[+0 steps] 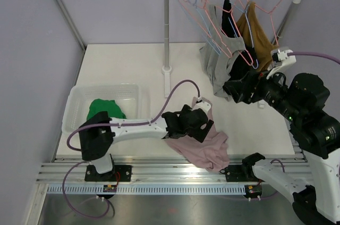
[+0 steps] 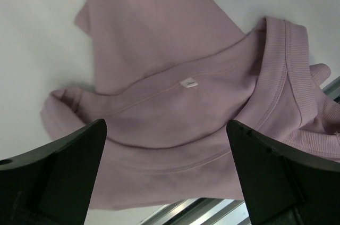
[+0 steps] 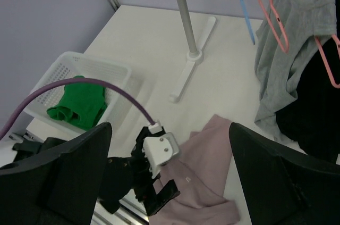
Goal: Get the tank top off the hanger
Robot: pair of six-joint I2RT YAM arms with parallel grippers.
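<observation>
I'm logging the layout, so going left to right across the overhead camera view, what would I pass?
Translucent white plastic basket → upright grey metal rack pole → crumpled pink fabric garment → mustard-brown hanging garment.

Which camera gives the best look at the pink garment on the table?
The left wrist view: the pink garment fills it, collar and label clear. From above, the left arm covers part of it; the right wrist view shows it small, cut off below.

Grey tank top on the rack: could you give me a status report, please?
Left gripper, right gripper open, empty. Grey fabric tank top hangs on thin pink hanger. Crumpled pink garment lies under left gripper.
</observation>
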